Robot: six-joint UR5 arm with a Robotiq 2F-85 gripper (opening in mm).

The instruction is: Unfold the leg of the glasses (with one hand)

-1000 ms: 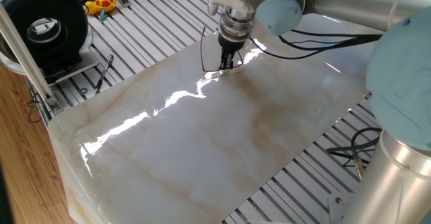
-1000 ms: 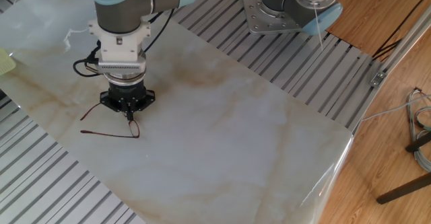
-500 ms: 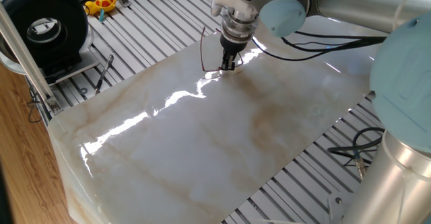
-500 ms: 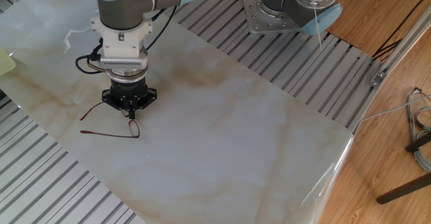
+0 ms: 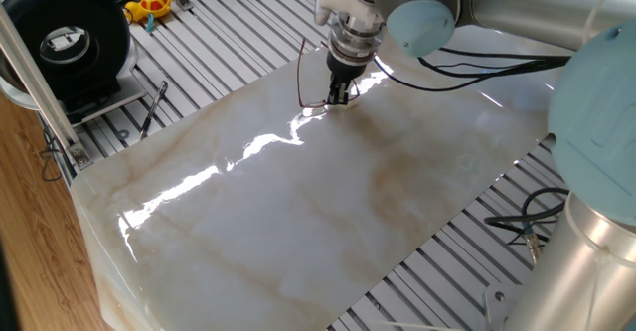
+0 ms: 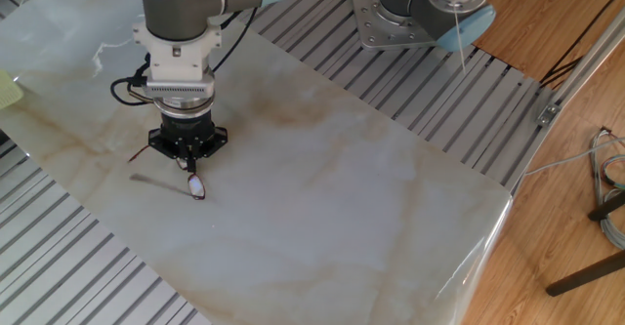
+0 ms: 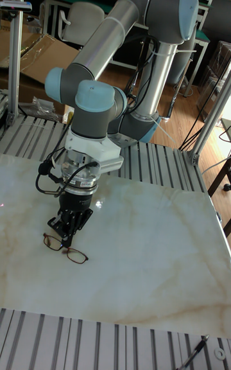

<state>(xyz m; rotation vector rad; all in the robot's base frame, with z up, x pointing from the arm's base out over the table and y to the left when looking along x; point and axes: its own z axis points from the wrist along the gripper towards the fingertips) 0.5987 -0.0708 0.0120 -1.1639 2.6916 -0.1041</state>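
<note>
Marble-patterned tabletop (image 6: 371, 188), glossy; on it we log the glasses (image 7: 66, 249) — thin wire frame, reddish rims — held directly under the gripper (image 7: 67, 231), lenses tilted up from the slab. One slender leg (image 5: 301, 71) stands raised beside the fingers. Fingers nearly together at the frame's hinge end; they pinch the wire. Our handling note: sweep the leg outward in a slow arc about its hinge, pressing lightly — the frame, if let loose, would likely skate on this slick surface.
</note>
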